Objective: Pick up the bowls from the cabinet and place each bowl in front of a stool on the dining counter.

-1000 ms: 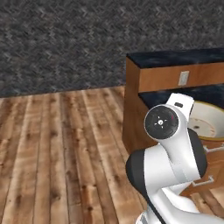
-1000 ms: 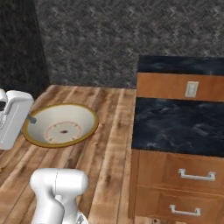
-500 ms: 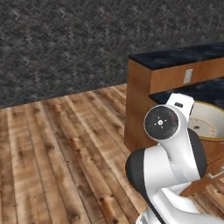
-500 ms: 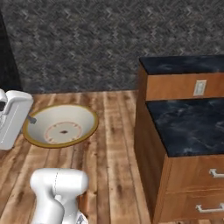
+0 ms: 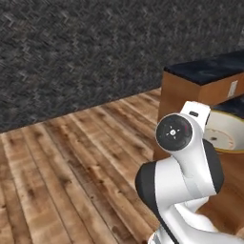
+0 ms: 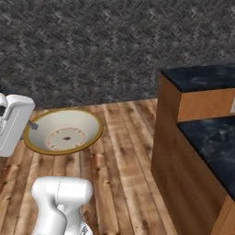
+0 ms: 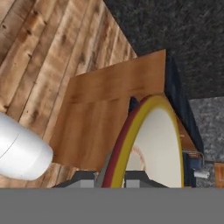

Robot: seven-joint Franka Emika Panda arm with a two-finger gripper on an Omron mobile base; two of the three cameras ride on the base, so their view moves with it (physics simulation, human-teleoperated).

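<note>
A wide, shallow cream-beige bowl (image 6: 64,131) with a darker yellow-brown rim hangs tilted in the air over the wood floor, also seen behind my arm as the bowl (image 5: 225,132). My gripper (image 6: 32,124) is shut on its rim at the left side. In the hand view the bowl (image 7: 157,144) rises edge-on from my gripper (image 7: 110,178), its rim pinched between the fingertips (image 7: 83,177). The cabinet and the stool are out of view.
A counter (image 6: 170,137) with a black veined top and brown wood side stands to the right, stepped in two levels; I cannot tell whether it is the dining counter. A dark textured wall (image 6: 101,50) runs behind. Wood floor (image 5: 62,167) stretches left.
The whole picture has shifted, so the base is moving: the counter slides to the right in both base views. The bowl stays in my grip, unchanged against the arm.
</note>
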